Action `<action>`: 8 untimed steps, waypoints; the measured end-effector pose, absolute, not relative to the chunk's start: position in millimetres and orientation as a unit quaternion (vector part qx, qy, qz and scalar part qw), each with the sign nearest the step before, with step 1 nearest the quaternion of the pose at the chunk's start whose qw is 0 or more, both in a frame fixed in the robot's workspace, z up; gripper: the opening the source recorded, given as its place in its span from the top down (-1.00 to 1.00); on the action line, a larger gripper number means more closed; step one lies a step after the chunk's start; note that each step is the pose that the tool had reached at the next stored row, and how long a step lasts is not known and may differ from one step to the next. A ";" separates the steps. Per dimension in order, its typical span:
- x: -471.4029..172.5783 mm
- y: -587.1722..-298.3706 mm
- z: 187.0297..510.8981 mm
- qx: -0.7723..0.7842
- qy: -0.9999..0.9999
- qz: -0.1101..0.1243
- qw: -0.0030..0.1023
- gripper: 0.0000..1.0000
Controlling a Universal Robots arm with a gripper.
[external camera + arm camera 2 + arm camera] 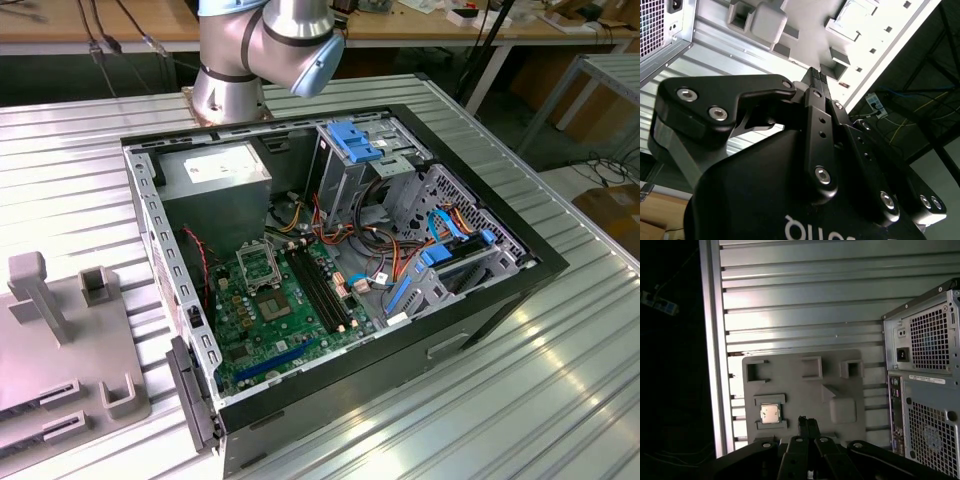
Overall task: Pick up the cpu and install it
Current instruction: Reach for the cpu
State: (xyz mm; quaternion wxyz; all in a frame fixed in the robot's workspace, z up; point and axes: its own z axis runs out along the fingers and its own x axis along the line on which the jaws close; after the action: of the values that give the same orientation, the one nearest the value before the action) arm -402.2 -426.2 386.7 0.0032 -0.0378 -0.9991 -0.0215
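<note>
The cpu (770,414), a small square chip with a dull grey metal top, is seen lying flat in a shallow seat of a grey fixture plate (800,385), framed by two low raised bars of that plate. It is not held by anything. Other raised blocks and open brackets are spread over the same plate, all apart from the chip.

The gripper (807,421) is seen in the first wrist view above the plate's edge, near the cpu but clear of it. In the second wrist view its black fingertips (816,76) are pressed together with nothing between them, so the claw is closed and carries nothing.

The plate rests on a ribbed metal table (800,300). Beside the plate stands the computer case (925,380), its perforated back panel turned toward the wrist camera.

In the exterior view the case lies open on the table with the green motherboard (290,310) exposed. On the board, the shiny metal socket frame (258,265) sits just beside the long black memory slots (322,288). A power supply (215,175) fills one corner of the case, and blue drive-bay fittings (355,140) sit in another, toward the exterior view's right. The grey arm (270,50) is mounted on the table behind the case.
</note>
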 end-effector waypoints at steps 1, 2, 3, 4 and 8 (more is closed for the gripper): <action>-403.0 -426.2 386.7 -0.038 -0.999 -0.021 0.003 0.79; -403.7 -426.2 386.7 -0.038 -0.999 -0.021 0.003 0.79; -404.3 -426.2 386.7 -0.038 -0.999 -0.021 0.003 0.79; -404.8 -426.2 386.7 -0.038 -0.999 -0.021 0.003 0.79; -406.9 -426.8 386.7 -0.038 -0.999 -0.022 0.003 0.79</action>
State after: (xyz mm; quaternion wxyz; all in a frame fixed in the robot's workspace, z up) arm -406.9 -426.8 386.7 0.0033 -0.0377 -0.9991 -0.0215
